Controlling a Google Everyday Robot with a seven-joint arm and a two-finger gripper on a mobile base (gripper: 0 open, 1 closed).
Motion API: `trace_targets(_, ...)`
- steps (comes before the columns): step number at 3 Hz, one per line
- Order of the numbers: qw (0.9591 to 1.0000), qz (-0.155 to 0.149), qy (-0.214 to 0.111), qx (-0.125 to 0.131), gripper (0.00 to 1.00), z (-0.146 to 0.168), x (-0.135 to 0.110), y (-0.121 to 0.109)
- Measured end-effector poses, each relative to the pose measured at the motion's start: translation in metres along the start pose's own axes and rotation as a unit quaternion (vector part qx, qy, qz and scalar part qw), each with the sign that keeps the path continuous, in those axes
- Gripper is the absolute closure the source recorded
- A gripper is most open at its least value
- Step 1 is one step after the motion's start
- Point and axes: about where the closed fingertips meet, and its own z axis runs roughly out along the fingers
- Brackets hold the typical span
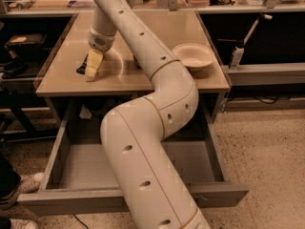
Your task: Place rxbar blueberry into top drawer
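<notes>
Snack bar [81,65]: dark, on the tan table [57,75], in its left part, showing only as a narrow dark shape. Right against the gripper [94,70], at that gripper's 9 o'clock. Cannot tell whether held or merely lying beside it. Not in the drawer [81,168].

Gripper pointing down at a slant at the tabletop, pale yellow at its tip, low over the surface or resting on it. Open or closed: cannot tell.

Drawer standing wide open at 6 o'clock of the table, below its front edge. Grey, with low side walls, its flat bottom showing to either side of the arm [143,142], and its plain front panel nearest the camera.

Thick white arm rising from 6 o'clock of the view and crossing over the middle of the drawer. Bends at an elbow over the table's front edge, then runs toward 11 o'clock to the wrist above the gripper.

Pale bowl [193,55] upright on the table at 3 o'clock of the gripper, well apart from it, near the table's right edge.

Light shoe [26,184] at 9 o'clock of the drawer, just beside its left wall, on the speckled floor [267,147].
</notes>
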Motion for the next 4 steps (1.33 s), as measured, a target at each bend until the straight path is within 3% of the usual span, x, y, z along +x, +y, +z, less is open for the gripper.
trace_targets(3, 1.0, 0.0, 0.0, 0.0, 0.88, 0.0, 0.0, 0.0)
trace_targets(4, 1.0, 0.0, 0.0, 0.0, 1.0, 0.0, 0.0, 0.0)
